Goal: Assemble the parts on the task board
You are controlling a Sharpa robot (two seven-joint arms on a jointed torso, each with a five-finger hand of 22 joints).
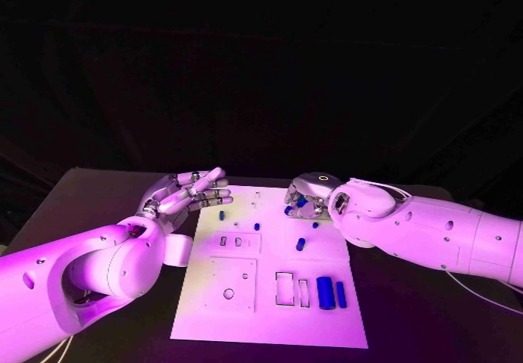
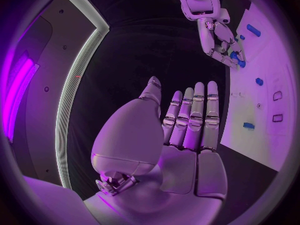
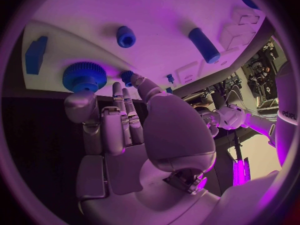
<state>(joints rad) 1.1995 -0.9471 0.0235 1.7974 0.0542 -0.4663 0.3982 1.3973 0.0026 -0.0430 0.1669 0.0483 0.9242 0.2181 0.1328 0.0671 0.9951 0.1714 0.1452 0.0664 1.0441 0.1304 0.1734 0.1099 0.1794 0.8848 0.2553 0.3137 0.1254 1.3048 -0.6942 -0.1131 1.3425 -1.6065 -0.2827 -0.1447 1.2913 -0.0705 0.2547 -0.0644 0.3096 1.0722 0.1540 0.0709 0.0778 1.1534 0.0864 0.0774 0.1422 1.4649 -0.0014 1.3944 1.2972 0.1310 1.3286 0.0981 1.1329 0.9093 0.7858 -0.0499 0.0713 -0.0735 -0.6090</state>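
The white task board (image 1: pixel 273 321) lies in the middle of the table. My left hand (image 1: pixel 187 195) hovers at its far left edge, palm sideways and fingers straight and apart (image 2: pixel 190 117), holding nothing. My right hand (image 1: pixel 310 198) reaches down over the board's far right corner, fingers curled (image 3: pixel 122 117). Its thumb tip is beside a small blue peg (image 3: pixel 127 75), and a blue gear (image 3: pixel 84 76) lies just past its fingers. A short blue cylinder (image 3: pixel 125 36), a long blue cylinder (image 3: pixel 205 45) and a blue block (image 3: pixel 35 55) rest on the board (image 3: pixel 156 10).
More blue parts sit on the board: a peg (image 1: pixel 221 215), a small piece (image 1: pixel 257 225), a cylinder (image 1: pixel 301 243) and two longer bars (image 1: pixel 325 291) at the near right. Empty rectangular slots (image 1: pixel 284 288) lie beside them. Black table (image 1: pixel 98 204) surrounds the board.
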